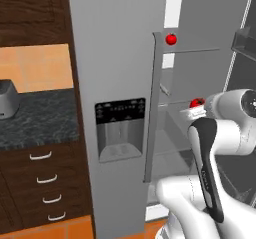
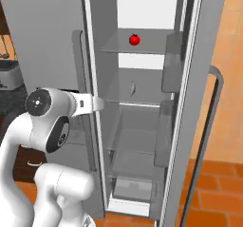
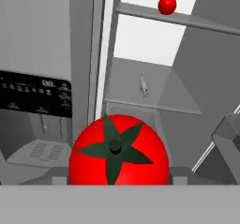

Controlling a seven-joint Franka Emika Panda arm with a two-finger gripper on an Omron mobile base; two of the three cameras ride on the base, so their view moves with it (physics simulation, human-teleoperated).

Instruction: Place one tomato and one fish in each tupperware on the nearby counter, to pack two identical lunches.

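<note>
1. The gripper [image 1: 192, 108] sits just outside the open fridge [image 2: 142, 126], level with its middle shelf. In the hand view a tomato [image 3: 119, 151] fills the space between the two dark finger tips, stem star facing the camera, so the jaws are pinching that tomato; in the left base view it shows as a red spot at the hand's tip.
2. The second tomato [image 2: 135, 40] rests on the fridge's upper shelf, well above the gripper.
3. One fish [image 3: 144, 85] lies on the fridge's middle shelf, below the second tomato and further in than the hand. It is too small to make out more than a thin pale sliver.
4. The surface [image 1: 37, 120] lies left of the fridge, past its closed door with the dispenser panel, above dark drawers. A steel toaster [image 1: 7, 99] stands on it. I cannot make out any tupperware from here.
5. Handling, as I judge it: the tomato is light, round and glossy, so it can roll or squirt out of a pinch. A hold across its widest girth, as it seems to have now, is safest, with modest pressure to avoid bruising.
6. The fish looks thin and flat; it would likely need pinching across its narrow body from above, near the middle.
</note>
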